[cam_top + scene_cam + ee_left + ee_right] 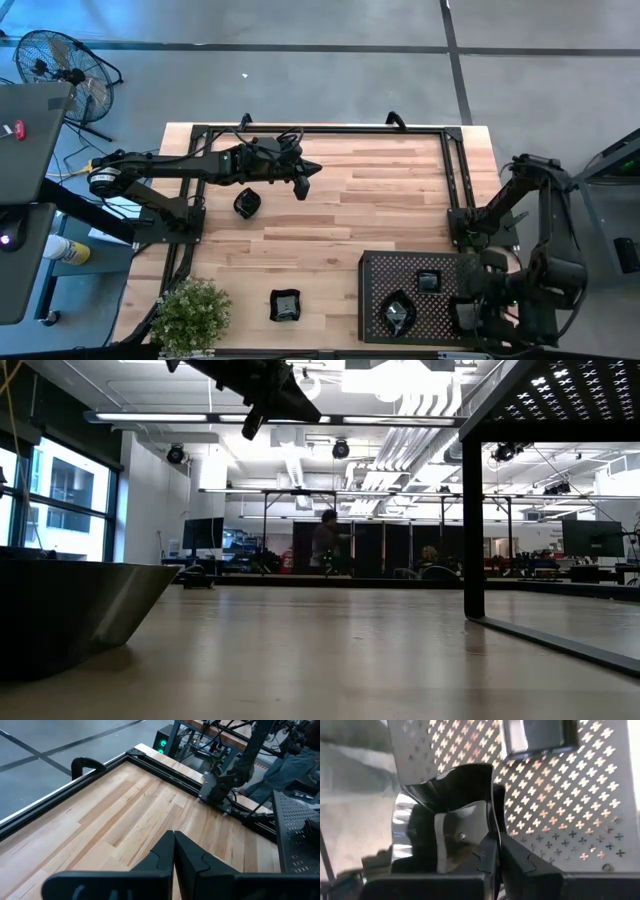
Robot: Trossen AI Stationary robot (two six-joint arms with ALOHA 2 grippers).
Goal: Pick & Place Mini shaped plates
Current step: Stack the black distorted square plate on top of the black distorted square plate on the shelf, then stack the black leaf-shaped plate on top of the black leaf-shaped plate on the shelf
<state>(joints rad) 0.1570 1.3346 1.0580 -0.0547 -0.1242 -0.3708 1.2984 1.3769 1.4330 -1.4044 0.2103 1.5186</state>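
Mini shaped plates: your right gripper, folded low at the tray's near right corner, pinches one wavy-edged plate by its rim, resting on the tray. Your left gripper hovers shut, reaching level over the table, beside another plate.

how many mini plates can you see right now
5: one on the bare wood near the left gripper, one at the table's near edge, and three on the tray, a square one and two wavy ones. Others may be hidden.
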